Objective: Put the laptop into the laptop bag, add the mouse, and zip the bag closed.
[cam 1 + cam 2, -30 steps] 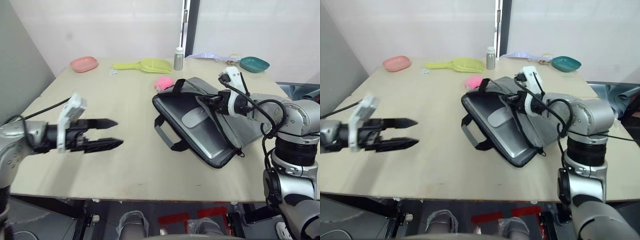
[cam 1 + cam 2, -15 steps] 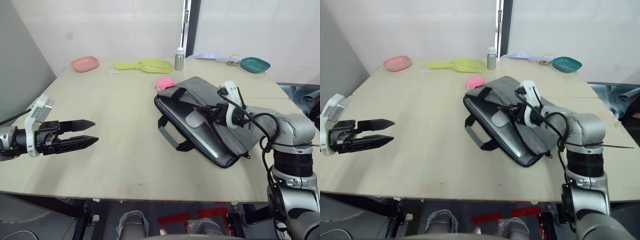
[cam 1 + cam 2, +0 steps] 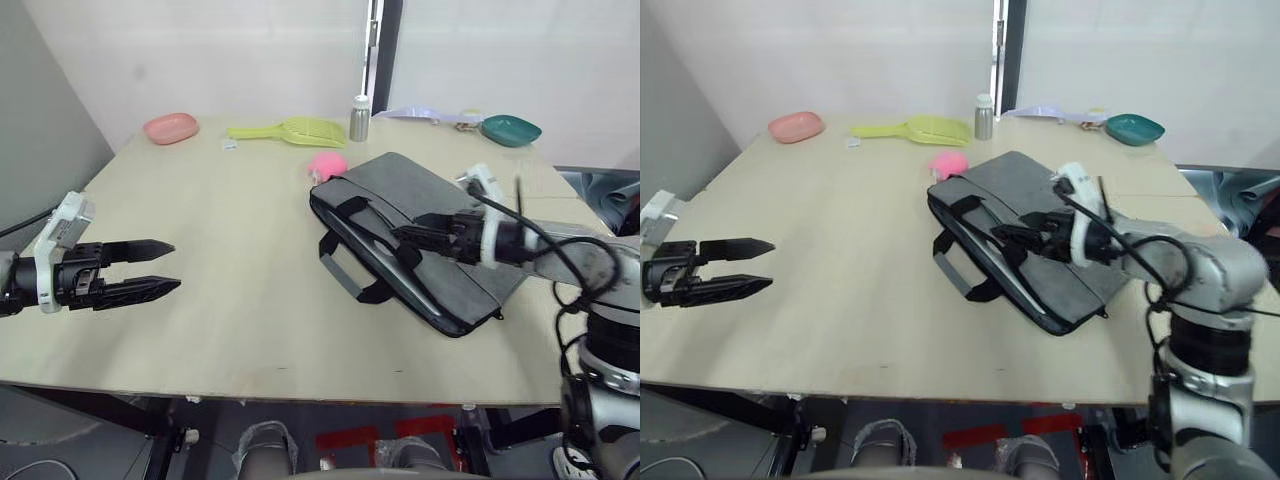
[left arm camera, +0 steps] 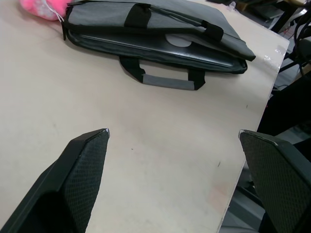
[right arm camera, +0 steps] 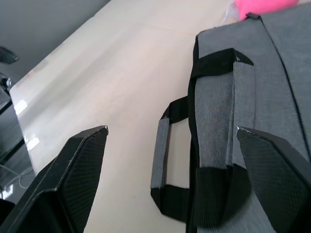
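Lying flat near the right side of the surface point(image 3: 220, 260), the bag point(image 3: 420, 225) is shown with its top flap lowered over the contents; the laptop point(image 4: 160, 46) and the white mouse point(image 4: 179, 40) resting on its lid are seen through the unzipped slit, so both appear loaded and, by judgement, only zipping is left. The right end effector point(image 3: 412, 238) is held released above the flap beside the upper handle point(image 5: 214, 92), its fingers parted with nothing between them, probably so that the flap could settle and the zipper edge be reached. The lower handle point(image 3: 348, 275) is left splayed on the surface. The left end effector point(image 3: 165, 265) is kept open and empty, well apart from the bag, presumably clear of the work. A pink toy point(image 3: 328, 165) touches the bag's far corner.
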Robot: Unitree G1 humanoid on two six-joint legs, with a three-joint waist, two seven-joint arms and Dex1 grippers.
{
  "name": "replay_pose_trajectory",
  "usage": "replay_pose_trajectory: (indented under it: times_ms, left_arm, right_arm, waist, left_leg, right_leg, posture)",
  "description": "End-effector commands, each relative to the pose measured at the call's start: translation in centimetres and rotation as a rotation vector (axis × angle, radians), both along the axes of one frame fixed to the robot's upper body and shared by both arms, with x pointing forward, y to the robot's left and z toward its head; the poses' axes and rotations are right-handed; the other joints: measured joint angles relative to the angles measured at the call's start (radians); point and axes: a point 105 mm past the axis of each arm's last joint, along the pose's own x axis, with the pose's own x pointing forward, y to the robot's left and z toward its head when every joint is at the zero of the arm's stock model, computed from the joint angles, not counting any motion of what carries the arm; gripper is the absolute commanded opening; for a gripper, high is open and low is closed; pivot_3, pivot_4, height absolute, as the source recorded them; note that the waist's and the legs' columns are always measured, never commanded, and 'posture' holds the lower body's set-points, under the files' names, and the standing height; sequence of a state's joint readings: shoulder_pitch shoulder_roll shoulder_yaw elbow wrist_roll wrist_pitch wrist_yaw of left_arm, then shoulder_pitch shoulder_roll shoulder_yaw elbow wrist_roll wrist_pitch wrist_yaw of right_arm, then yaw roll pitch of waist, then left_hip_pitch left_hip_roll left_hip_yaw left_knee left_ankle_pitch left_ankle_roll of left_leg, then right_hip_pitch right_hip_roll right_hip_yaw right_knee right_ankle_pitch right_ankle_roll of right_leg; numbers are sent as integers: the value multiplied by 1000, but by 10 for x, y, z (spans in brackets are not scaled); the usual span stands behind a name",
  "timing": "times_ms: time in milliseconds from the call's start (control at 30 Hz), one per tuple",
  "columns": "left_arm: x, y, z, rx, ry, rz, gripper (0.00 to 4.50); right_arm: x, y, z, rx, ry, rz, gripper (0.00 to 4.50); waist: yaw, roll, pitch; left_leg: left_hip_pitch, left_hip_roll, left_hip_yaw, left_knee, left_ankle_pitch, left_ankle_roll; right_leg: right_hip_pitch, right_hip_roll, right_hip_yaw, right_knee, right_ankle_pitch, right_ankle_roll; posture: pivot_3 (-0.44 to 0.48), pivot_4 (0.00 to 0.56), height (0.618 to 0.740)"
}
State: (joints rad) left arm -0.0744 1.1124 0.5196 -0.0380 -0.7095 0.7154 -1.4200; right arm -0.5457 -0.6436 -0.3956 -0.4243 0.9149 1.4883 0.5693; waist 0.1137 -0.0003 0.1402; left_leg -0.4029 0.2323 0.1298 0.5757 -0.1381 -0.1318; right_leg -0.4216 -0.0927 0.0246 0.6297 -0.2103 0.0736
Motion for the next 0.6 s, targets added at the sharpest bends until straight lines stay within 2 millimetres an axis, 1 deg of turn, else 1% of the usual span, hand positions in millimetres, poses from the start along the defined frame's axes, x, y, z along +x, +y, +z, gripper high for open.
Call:
replay_pose_trajectory:
  times_ms: [33, 100, 133, 200, 233, 367, 500, 600]
  left_arm:
    - [5, 10, 2, 53, -4, 44, 4500]
    - [6, 13, 0, 82, -2, 46, 4500]
    - [8, 17, -2, 94, 5, 61, 4500]
    - [12, 21, 1, 70, 1, 76, 4500]
    - [14, 23, 4, 49, -2, 85, 4500]
    - [20, 31, 6, 21, 8, 112, 4500]
    - [28, 41, 13, -34, 2, 156, 4500]
    - [33, 44, 12, -35, 5, 151, 4500]
  right_arm:
    - [-23, -19, 7, -19, -55, 34, 4474]
    - [-35, -33, 4, -41, -55, 36, 4474]
    - [-39, -44, 1, -66, -51, 14, 4474]
    - [-46, -66, -6, -120, -45, -44, 4474]
    - [-49, -74, -8, -137, -47, -63, 4474]
    - [-65, -92, -10, -172, -79, -101, 4474]
    - [-85, -113, -18, -197, -80, -203, 4474]
    - [-97, -128, -19, -187, -88, -292, 4474]
  waist:
    - [6, 0, 0]
    - [6, 0, 0]
    - [8, 0, 0]
    - [9, 0, 0]
    - [9, 0, 0]
    - [2, -1, -1]
    - [1, -1, -1]
    - [6, -1, -2]
  left_leg:
    - [1, 0, 0, 0, 0, 0]
    - [2, 0, 0, 0, -1, 2]
    - [2, 0, 1, 0, -2, 4]
    - [3, 0, 1, 0, -3, 5]
    - [3, 0, 1, 0, -3, 5]
    - [3, 0, 2, 2, -3, 5]
    - [3, 0, 2, 2, -3, 6]
    - [3, 0, 2, 2, -3, 7]
  right_leg:
    - [1, 0, 0, 0, 0, 0]
    - [1, 0, 1, 0, 0, 0]
    - [2, 0, 1, 0, 0, 0]
    - [2, 0, 1, 0, 0, 0]
    - [2, 0, 1, 0, 0, 0]
    - [2, 0, 2, 0, 0, 0]
    - [2, 0, 2, 0, -1, -1]
    - [3, -1, 1, 0, -1, -1]
  posture:
    - [0, 150, 740]
    - [0, 150, 740]
    - [0, 150, 740]
    - [0, 150, 740]
    - [0, 150, 740]
    - [0, 150, 740]
    - [0, 150, 740]
    - [0, 150, 740]
